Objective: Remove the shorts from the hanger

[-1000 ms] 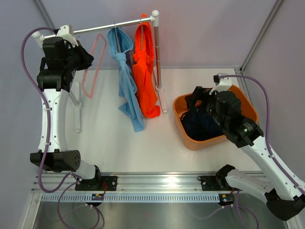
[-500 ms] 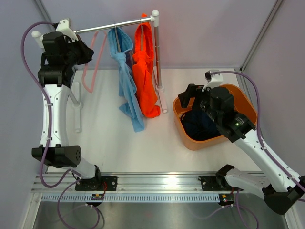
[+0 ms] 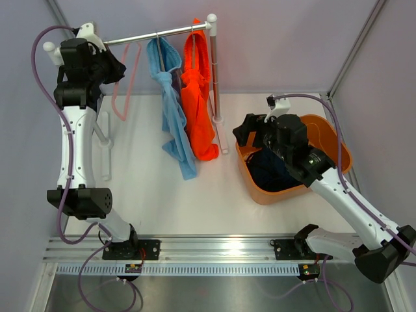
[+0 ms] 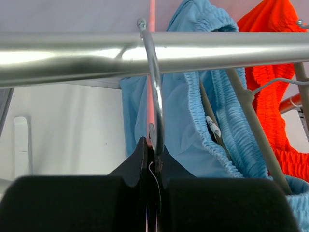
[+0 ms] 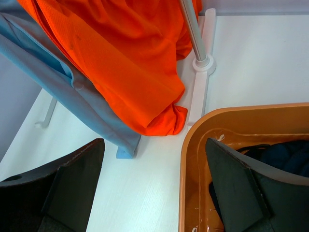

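- Fingers: left gripper [image 4: 151, 147] clamps bare hook [image 4: 153, 72] at rail [image 4: 72, 53]; right gripper [image 5: 154, 188] wide by bin [image 5: 193, 159].
- Binned: navy shorts [image 3: 270, 170]; blue shorts [image 3: 174, 123], orange shorts [image 3: 198, 110] hang (two to go).
- Risk: hook snags rail, toppling it.

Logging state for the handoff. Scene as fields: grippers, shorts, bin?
left gripper: shut on the hanger hook, which sits over the rail
right gripper: open, empty, above the bin rim
light blue shorts: hanging from the rail
orange shorts: hanging beside the blue pair
navy shorts: in the bin
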